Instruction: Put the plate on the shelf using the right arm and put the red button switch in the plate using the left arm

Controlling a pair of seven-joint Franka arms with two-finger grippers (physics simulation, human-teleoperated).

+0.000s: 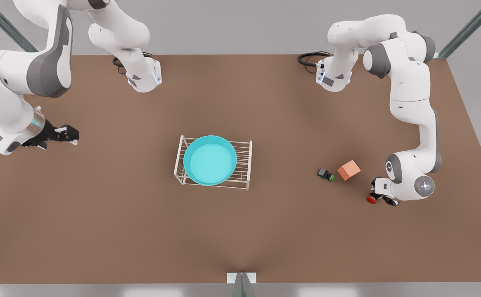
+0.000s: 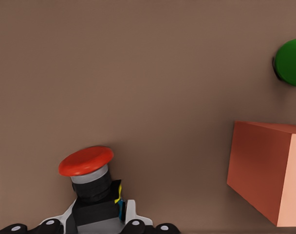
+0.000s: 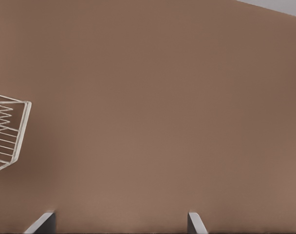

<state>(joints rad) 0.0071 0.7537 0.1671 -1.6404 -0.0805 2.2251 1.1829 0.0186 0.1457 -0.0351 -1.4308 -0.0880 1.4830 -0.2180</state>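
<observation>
Brown tabletop (image 1: 100, 231) is spread under everything, and on it, at the front view's right, the red button switch (image 1: 371, 199) is gripped by its black body between the fingers (image 2: 132, 225) of the left gripper (image 1: 378, 197), its red cap jutting out past the fingertips, low over the table. The grip looks to sit near the base of the body, so a tilt or slip during the carry could be caused by a fast swing, and the switch could be dropped short of the plate (image 1: 210, 160). That turquoise plate is already set on the white wire shelf (image 1: 246, 165) at mid-table, well apart from the switch. An orange cube (image 1: 349, 170) and a green-capped switch (image 1: 326, 174) lie just beside the left gripper, between it and the shelf; they could be knocked if the load is carried low. The right gripper (image 1: 67, 134) is held with fingers spread and empty at the front view's left, waiting well clear of the shelf.
</observation>
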